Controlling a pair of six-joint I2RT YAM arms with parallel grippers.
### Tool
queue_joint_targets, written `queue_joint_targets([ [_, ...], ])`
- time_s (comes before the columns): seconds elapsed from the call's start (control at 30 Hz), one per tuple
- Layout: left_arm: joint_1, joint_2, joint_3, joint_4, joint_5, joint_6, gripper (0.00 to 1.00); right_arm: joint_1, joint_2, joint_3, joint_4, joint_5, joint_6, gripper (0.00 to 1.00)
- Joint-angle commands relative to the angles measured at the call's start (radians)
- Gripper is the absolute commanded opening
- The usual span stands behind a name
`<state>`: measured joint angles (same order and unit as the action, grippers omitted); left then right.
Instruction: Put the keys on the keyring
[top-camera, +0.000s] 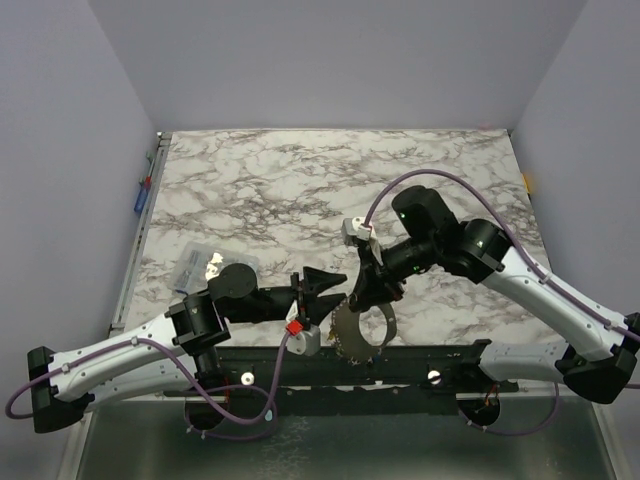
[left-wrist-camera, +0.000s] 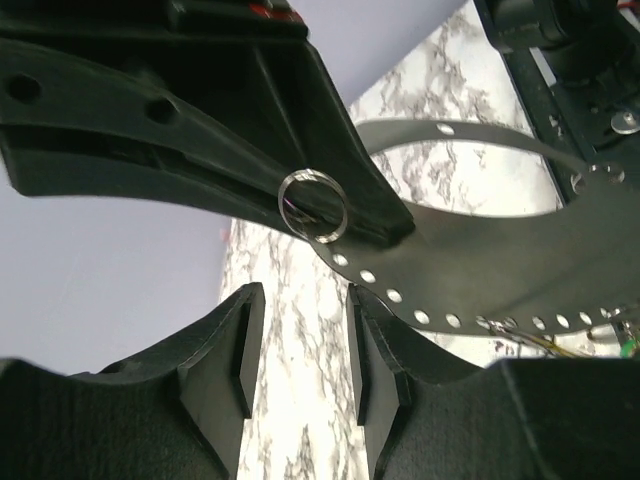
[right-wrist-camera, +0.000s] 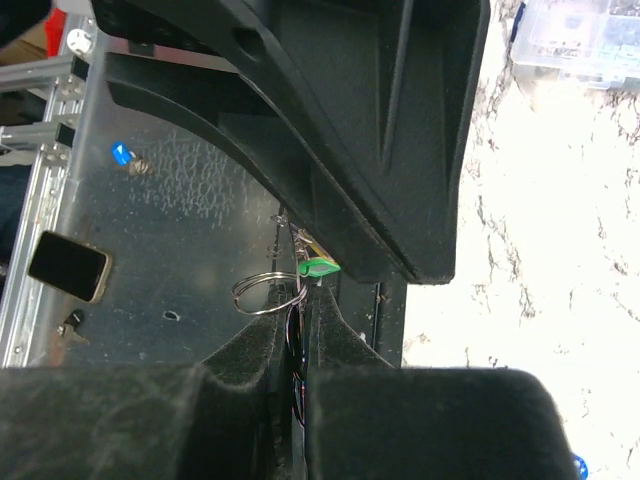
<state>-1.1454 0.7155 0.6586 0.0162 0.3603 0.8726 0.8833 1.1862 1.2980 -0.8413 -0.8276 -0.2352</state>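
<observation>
Bag (top-camera: 198, 262): on table (top-camera: 300, 180), near its left edge.
Left gripper (top-camera: 333, 284): by the near edge, middle, just left of right gripper (top-camera: 354, 298).
Keyring (right-wrist-camera: 265, 293): between right gripper's fingertips.
Key (right-wrist-camera: 318, 267): well away from Keyring.

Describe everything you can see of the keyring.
The keyring is a thin, silvery wire ring, round and shiny, apparently doubled like a split ring. It is held in the air at the fingertips of the right hand, whose shut fingers seem to pinch one side while most of the loop juts free. A green key tag sits well away from it; that key is not threaded on.
</observation>
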Motion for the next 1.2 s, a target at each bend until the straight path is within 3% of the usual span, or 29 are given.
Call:
queue_joint_targets([
  [0.0, -0.011, -0.009, 0.029, -0.153, 0.004, 0.035, 0.45, -0.034, 0.011, 0.072, 0.027, -0.057, 0.023, 0.01],
  [0.27, -0.011, -0.028, 0.108, -0.273, -0.077, 0.025, 0.45, -0.047, 0.026, 0.084, 0.006, -0.057, 0.016, 0.01],
  [0.53, -0.011, -0.051, 0.191, -0.333, -0.193, -0.115, 0.53, -0.047, -0.011, 0.034, 0.054, -0.002, 0.020, 0.01],
  [0.63, -0.011, -0.100, 0.234, -0.353, -0.191, -0.179, 0.56, -0.047, -0.027, 0.015, 0.073, 0.009, 0.020, 0.01],
  [0.87, -0.011, -0.006, 0.355, -0.399, -0.090, -0.380, 0.62, -0.047, -0.074, -0.024, 0.117, 0.024, 0.012, 0.01],
  [1.17, -0.010, 0.113, 0.369, -0.369, -0.027, -0.489, 0.63, -0.047, -0.082, -0.026, 0.123, 0.037, 0.001, 0.01],
])
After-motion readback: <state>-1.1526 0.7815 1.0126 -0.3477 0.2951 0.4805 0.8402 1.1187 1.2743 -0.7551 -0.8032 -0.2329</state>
